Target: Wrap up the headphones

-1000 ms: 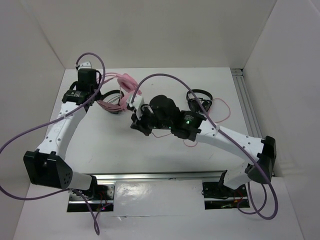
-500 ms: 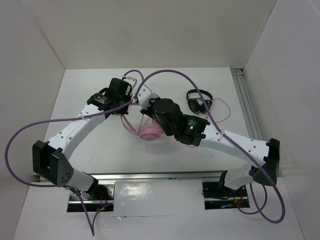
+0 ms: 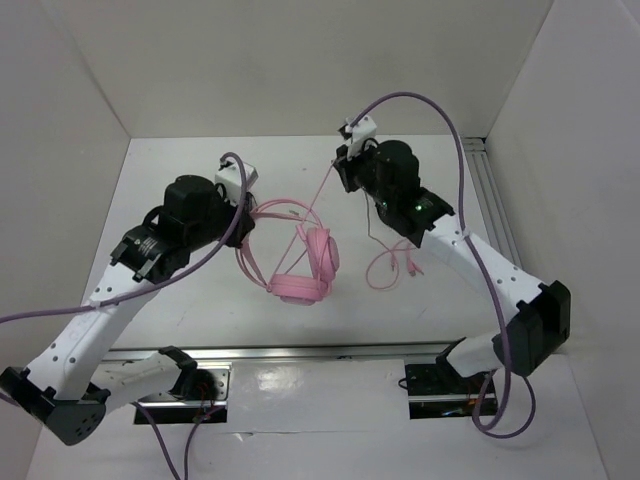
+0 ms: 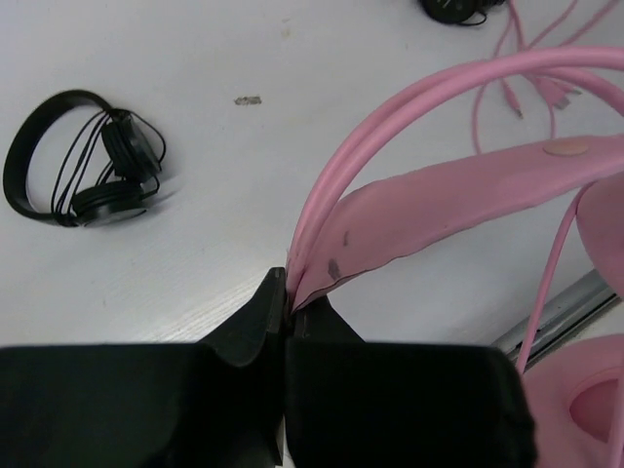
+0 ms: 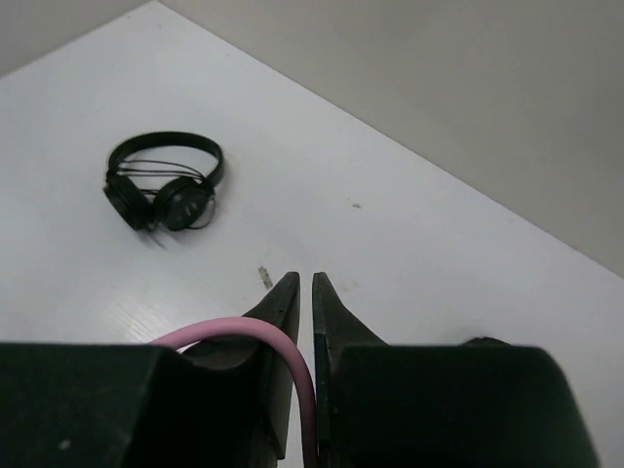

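Note:
The pink headphones (image 3: 318, 258) hang off the table from their headband, cups down, at the table's middle. My left gripper (image 3: 250, 214) is shut on the pink headband (image 4: 439, 195) near its left end; the jaws (image 4: 289, 292) pinch the padded strap. One pink cup (image 4: 585, 409) shows at the lower right of the left wrist view. My right gripper (image 3: 341, 172), raised at the back, is slightly open at the thin pink cable (image 5: 304, 390). The cable runs taut from there down to the cups (image 3: 312, 215). Its loose end lies looped on the table (image 3: 388, 266).
A small black headset (image 4: 86, 172) lies on the white table in the left wrist view, and another (image 4: 453, 8) at its top edge. The right wrist view also shows a black headset (image 5: 162, 183). White walls (image 3: 300, 60) enclose the table; a metal rail (image 3: 320, 352) runs along the near edge.
My right gripper has swung up and back from above the headphones, drawing the cable taut. My left gripper has moved nearer and now holds the headband up, so the headphones hang.

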Robot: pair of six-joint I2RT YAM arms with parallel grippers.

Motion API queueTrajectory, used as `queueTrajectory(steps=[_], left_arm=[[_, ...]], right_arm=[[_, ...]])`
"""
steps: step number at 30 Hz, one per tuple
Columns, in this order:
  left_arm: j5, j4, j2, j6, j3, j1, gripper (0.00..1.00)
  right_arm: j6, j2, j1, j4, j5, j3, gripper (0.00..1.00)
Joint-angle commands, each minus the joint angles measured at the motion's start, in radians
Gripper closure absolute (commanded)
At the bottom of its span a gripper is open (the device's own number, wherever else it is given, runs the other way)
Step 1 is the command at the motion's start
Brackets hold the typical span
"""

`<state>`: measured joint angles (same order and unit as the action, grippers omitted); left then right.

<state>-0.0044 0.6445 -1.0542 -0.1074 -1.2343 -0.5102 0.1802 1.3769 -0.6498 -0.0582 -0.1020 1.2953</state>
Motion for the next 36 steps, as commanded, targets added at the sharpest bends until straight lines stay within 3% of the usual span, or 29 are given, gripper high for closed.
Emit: queueTrajectory(steps=[1,5,11,14,20,23,24,27,31,32,33,36], left_arm=[[0.138,0.044,0.033,0.015,-0.097,-0.013,1.00],[0.075,0.081,-0.009,-0.073,-0.290,-0.013,1.00],[0.086,0.090,-0.053,-0.167,-0.568,-0.013,1.00],[-0.055,0.101,-0.087,-0.247,-0.707,-0.013,1.00],[-0.376,0.063,-0.182,-0.322,-0.778,0.001,1.00],[-0.432,0.052,-0.292,-0.331,-0.853,0.038,1.00],[-0.449,0.061,-0.321,-0.331,-0.901,0.056,1.00],[-0.500,0.076,-0.407,-0.319,-0.971,0.093,1.00],[-0.519,0.104,-0.539,-0.328,-1.012,0.189,1.00],[-0.546,0.104,-0.552,-0.328,-0.989,0.190,1.00],[-0.572,0.095,-0.566,-0.328,-0.928,0.190,1.00],[-0.572,0.070,-0.566,-0.341,-0.775,0.199,1.00]], right_arm=[[-0.175,0.080,0.130,0.176,0.412,0.029,0.82],[-0.373,0.149,0.142,0.401,0.660,-0.094,0.80],[-0.546,0.318,0.018,0.717,0.709,-0.224,0.73],[-0.637,0.431,0.009,0.901,0.775,-0.272,0.70],[-0.775,0.524,-0.060,1.180,0.794,-0.421,0.67],[-0.814,0.536,-0.114,1.346,0.762,-0.540,0.74],[-0.823,0.536,-0.147,1.369,0.762,-0.568,0.81],[-0.823,0.508,-0.201,1.440,0.714,-0.681,0.85],[-0.765,0.354,-0.295,1.349,0.624,-0.795,0.88],[-0.745,0.247,-0.345,1.291,0.590,-0.809,0.91],[-0.716,0.190,-0.375,1.156,0.537,-0.809,0.97],[-0.553,-0.034,-0.488,0.871,0.413,-0.763,1.00]])
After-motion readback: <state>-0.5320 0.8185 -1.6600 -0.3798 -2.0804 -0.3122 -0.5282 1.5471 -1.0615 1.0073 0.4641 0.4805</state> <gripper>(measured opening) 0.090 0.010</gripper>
